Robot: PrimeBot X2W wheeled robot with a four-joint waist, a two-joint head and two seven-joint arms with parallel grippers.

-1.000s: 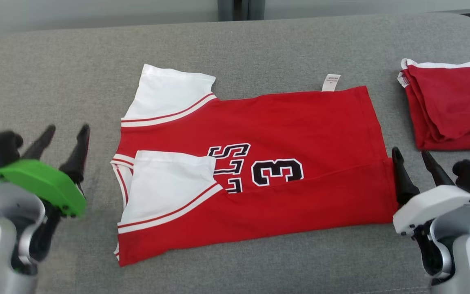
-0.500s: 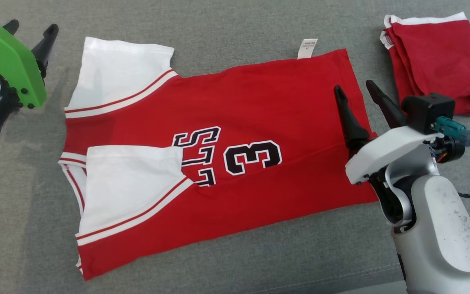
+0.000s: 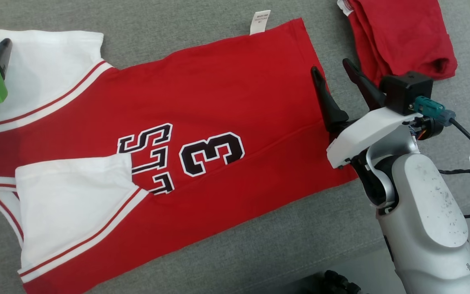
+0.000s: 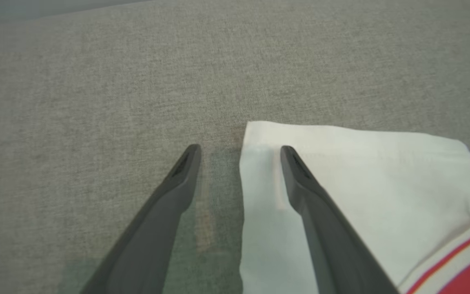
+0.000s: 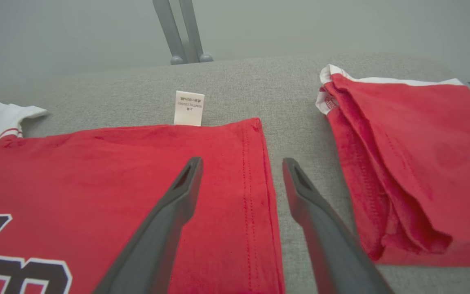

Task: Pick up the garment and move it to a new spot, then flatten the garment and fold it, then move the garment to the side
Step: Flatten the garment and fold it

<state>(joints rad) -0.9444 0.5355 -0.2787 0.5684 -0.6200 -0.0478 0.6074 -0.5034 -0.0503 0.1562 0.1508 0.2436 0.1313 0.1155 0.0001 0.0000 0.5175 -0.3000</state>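
Both arms have just reached out over the shirt (image 3: 218, 102) (the head leaned in too, so the whole picture slid). The left gripper (image 4: 239, 151) was waiting beside the shirt's left end. Now it is at the far white sleeve (image 4: 361, 171), with its fingers spread wide and nothing in them. The sleeve's edge runs between its two fingers, one over the white cloth and one over the grey cushion (image 3: 178, 24). The right gripper (image 5: 242, 163) has moved up along the hem (image 5: 259, 183) and is spread wide too, holding nothing. The hem lies between its fingers, and I cannot tell if they touch it. A folded red cloth (image 5: 402, 163) lies just past the finger on the cushion side. The shirt lies flat, so I think both hands are getting ready to pinch its far edge and fold it.
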